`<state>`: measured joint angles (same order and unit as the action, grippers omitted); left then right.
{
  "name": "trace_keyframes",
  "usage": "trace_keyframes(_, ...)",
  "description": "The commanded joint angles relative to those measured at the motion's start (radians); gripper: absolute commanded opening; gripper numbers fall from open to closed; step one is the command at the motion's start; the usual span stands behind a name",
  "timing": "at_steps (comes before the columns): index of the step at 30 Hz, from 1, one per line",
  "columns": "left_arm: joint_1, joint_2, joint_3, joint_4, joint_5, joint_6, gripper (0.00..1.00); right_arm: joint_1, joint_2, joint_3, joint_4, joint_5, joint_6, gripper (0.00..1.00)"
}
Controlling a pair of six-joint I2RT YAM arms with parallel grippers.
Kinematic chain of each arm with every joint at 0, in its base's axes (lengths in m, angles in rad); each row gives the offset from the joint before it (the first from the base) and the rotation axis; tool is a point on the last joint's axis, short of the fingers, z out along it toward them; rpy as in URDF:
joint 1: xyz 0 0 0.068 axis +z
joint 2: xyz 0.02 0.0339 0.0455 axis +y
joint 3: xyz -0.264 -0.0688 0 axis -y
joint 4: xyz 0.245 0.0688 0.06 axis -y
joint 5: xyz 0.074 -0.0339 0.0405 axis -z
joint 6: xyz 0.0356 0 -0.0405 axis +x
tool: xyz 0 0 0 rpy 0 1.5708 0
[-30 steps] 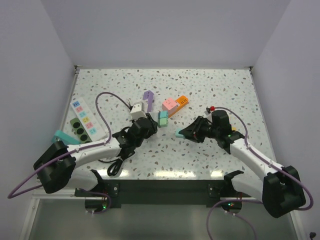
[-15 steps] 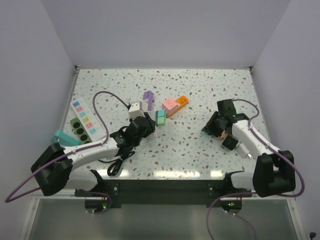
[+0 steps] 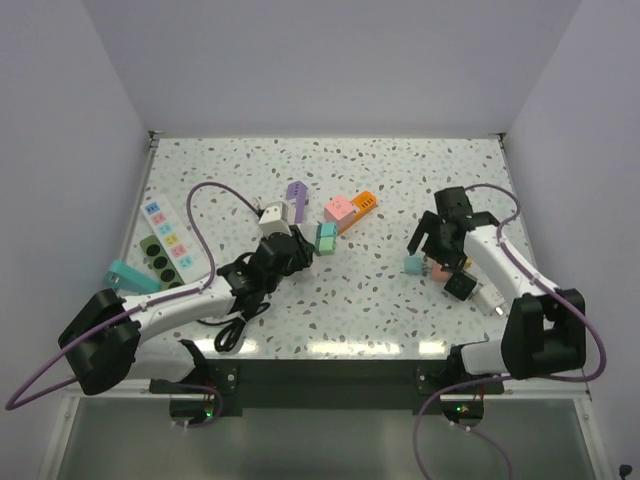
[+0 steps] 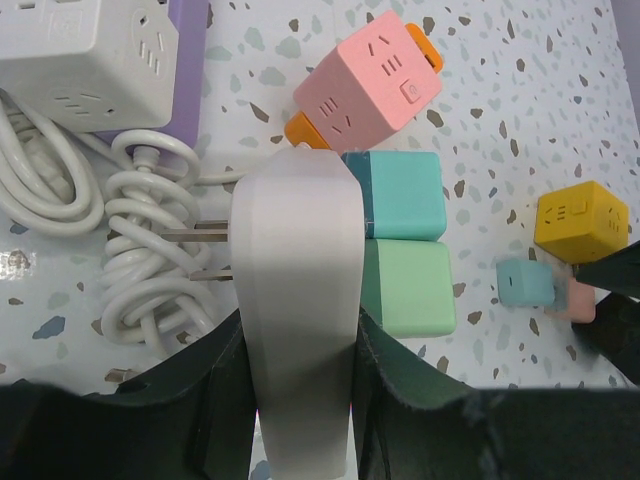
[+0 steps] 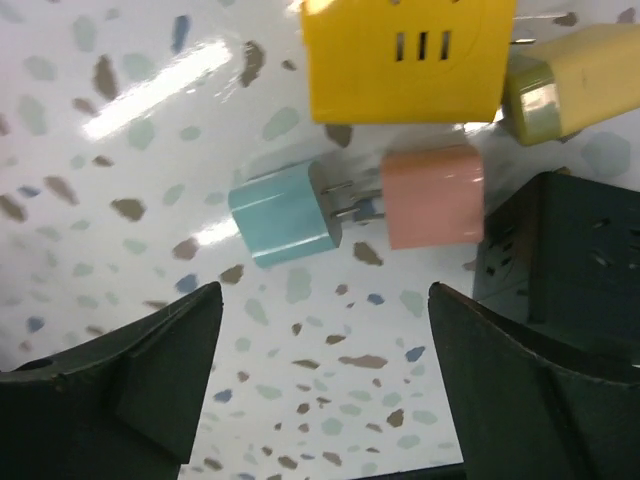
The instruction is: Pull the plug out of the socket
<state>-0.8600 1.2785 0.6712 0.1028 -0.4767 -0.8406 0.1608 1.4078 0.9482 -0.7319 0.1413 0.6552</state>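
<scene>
My left gripper (image 4: pixel 300 400) is shut on a white socket block (image 4: pixel 298 250) whose two metal prongs point left. A teal plug (image 4: pixel 405 195) and a mint-green plug (image 4: pixel 408 288) sit against its right side; in the top view they show as one pair (image 3: pixel 325 238) by that gripper (image 3: pixel 297 248). A light-blue plug (image 5: pixel 283 213) lies loose on the table, prongs toward a pink plug (image 5: pixel 432 195). My right gripper (image 5: pixel 325 330) hangs open just above it with nothing between its fingers (image 5: pixel 130 380). From above, the blue plug (image 3: pixel 413 265) lies beside the right gripper (image 3: pixel 436 245).
A white cube socket (image 3: pixel 272 218), purple strip (image 3: pixel 296 198), pink cube (image 3: pixel 338 210) and orange block (image 3: pixel 365 203) lie behind the left gripper. Power strips (image 3: pixel 165 240) line the left wall. A yellow cube (image 5: pixel 408 55) and black cube (image 5: pixel 570 250) crowd the blue plug. White cable (image 4: pixel 150 260) coils at the left.
My right gripper carried the blue plug rightward from the middle of the table, then opened and left it beside the pink plug. The left gripper kept hold of the white block.
</scene>
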Motion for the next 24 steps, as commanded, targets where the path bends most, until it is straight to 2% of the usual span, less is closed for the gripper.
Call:
trace_keyframes(1,-0.005,-0.011,0.004,0.077,0.027,0.026,0.00,0.006,-0.123,0.052,-0.034,-0.137,-0.054,0.88)
trace_keyframes(4,-0.005,0.008,0.008,0.110,0.064,0.038,0.00,0.020,-0.174,-0.003,0.070,-0.339,-0.036,0.88)
trace_keyframes(5,-0.007,0.015,0.017,0.113,0.070,0.041,0.00,0.025,-0.191,-0.046,0.107,-0.471,-0.013,0.87)
trace_keyframes(8,-0.016,0.033,0.031,0.123,0.079,0.047,0.00,0.065,-0.198,-0.129,0.303,-0.627,0.110,0.86)
trace_keyframes(9,-0.022,0.035,0.031,0.127,0.081,0.048,0.00,0.100,-0.193,-0.141,0.393,-0.646,0.163,0.85)
trace_keyframes(12,-0.025,0.042,0.037,0.129,0.082,0.041,0.00,0.170,-0.149,-0.154,0.512,-0.674,0.236,0.85)
trace_keyframes(17,-0.030,0.042,0.041,0.135,0.087,0.031,0.00,0.229,-0.066,-0.176,0.658,-0.687,0.328,0.82)
trace_keyframes(20,-0.034,0.044,0.041,0.140,0.087,0.020,0.00,0.253,-0.011,-0.184,0.756,-0.694,0.377,0.78)
trace_keyframes(24,-0.039,0.041,0.039,0.143,0.087,0.014,0.00,0.290,0.062,-0.187,0.853,-0.692,0.426,0.66)
